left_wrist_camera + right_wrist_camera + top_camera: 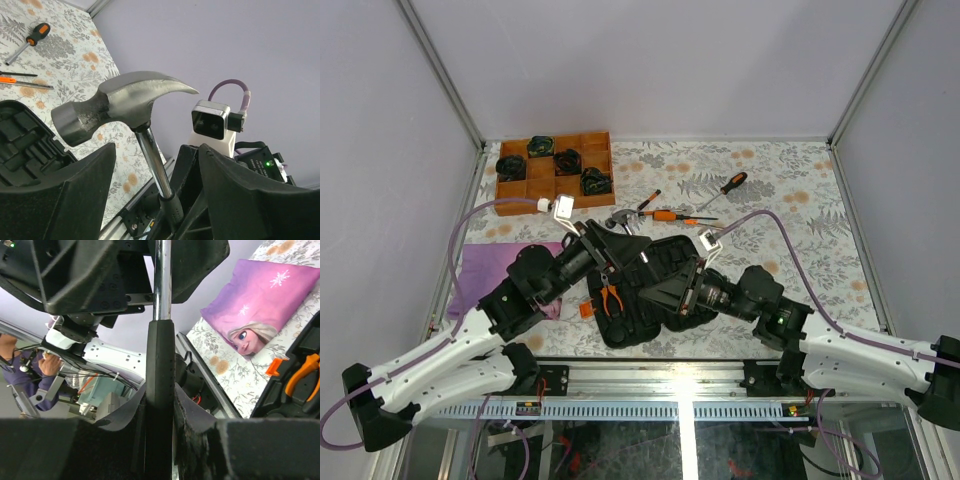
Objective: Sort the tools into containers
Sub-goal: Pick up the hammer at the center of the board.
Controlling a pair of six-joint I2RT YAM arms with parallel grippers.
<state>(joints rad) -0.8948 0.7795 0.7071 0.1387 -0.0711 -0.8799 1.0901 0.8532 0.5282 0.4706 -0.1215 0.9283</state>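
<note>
Over the open tool case [625, 330], the hammer [125, 105] is largely hidden from overhead by both arms. Its steel head is shown best in the left wrist view, where the left gripper [156, 150] is spread clear of the shaft. The black grip is seen clenched in the right gripper [160, 430], with its end cut off.

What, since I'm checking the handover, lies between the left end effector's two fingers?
The steel shaft of the hammer, with gaps either side, in the left wrist view. The right end effector grips its black handle.

Silver hammer [120, 105], floral beige tablecloth [790, 200]
</note>
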